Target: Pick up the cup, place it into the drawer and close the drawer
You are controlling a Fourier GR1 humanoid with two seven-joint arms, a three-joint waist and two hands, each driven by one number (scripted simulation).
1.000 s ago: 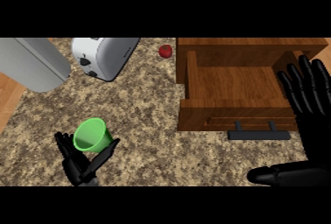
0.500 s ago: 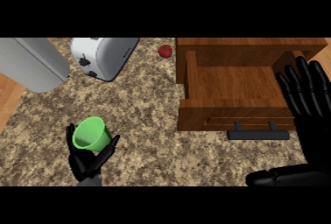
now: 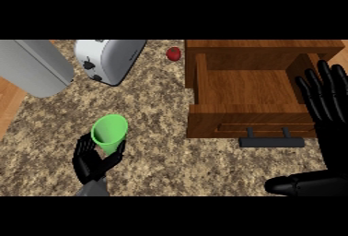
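Note:
A green cup (image 3: 109, 132) is held tilted in my left hand above the speckled counter at lower left, its open mouth facing up and away. My left hand (image 3: 94, 162) is directly below it, fingers curling up around the cup's lower part on both sides. The wooden drawer (image 3: 252, 87) stands pulled open at the right, with nothing inside and a dark handle (image 3: 271, 140) on its front. My right hand (image 3: 327, 107) is held open with straight fingers pointing up, over the drawer's right edge.
A white toaster (image 3: 107, 59) stands at the back, a large grey appliance (image 3: 31, 67) to its left. A small red object (image 3: 174, 54) lies behind the drawer's left corner. The counter's wooden edge shows at far left.
My left hand has moved up and right, closing around the cup's base. The cup has tipped slightly. The right hand has barely moved.

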